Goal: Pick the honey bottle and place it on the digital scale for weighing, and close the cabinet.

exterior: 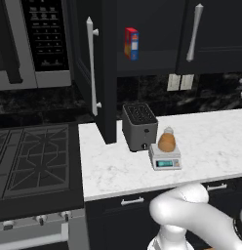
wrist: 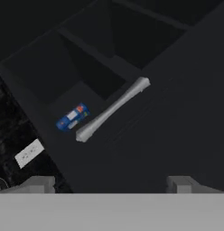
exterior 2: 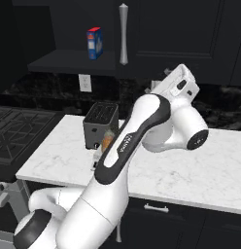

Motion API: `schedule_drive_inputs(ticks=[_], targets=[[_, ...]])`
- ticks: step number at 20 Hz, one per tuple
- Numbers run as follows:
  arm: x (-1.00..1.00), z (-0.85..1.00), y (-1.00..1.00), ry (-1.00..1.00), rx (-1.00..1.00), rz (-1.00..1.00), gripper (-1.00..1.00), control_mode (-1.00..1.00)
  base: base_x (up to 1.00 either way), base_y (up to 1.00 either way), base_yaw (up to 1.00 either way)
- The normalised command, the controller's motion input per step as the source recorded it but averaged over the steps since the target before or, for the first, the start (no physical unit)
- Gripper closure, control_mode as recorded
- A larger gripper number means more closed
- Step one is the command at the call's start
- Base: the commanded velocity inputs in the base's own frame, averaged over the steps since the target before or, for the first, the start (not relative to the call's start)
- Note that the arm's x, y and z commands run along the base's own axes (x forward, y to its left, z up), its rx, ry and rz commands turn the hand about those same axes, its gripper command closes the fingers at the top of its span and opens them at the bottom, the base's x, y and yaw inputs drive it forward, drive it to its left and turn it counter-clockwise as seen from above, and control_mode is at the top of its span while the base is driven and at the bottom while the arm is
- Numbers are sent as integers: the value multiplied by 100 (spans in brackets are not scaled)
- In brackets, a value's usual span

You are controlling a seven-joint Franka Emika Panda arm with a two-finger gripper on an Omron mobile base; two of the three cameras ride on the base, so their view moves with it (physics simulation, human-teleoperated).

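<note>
The amber honey bottle (exterior: 167,141) stands upright on the small grey digital scale (exterior: 165,159), in front of the toaster. In the right base view my arm covers most of the honey bottle (exterior 2: 108,141). The black cabinet (exterior: 142,29) above has its left door (exterior: 84,68) swung out open, while the right door (exterior: 215,29) is shut. My gripper (wrist: 111,185) is raised in front of the cabinet, well above the bottle. Its fingertips (wrist: 39,184) stand wide apart, open, with nothing between them. They face a door panel with a silver bar handle (wrist: 113,109).
A red, blue and yellow box (exterior: 131,43) sits on the open cabinet shelf. The dark toaster (exterior: 139,126) stands on the white counter (exterior: 211,141) behind the scale. A stove (exterior: 32,156) lies to the left, with a microwave (exterior: 45,39) above it.
</note>
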Motion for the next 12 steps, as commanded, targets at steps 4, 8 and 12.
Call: schedule_drive_inputs(ticks=[4,8,12], targets=[[-100,-30,3,-21,7,-4,-100,-100,0,0,0],[-99,-28,45,-27,5,-4,-100,-100,0,0,0],[-56,-48,94,-35,8,-4,-100,-100,0,0,0]])
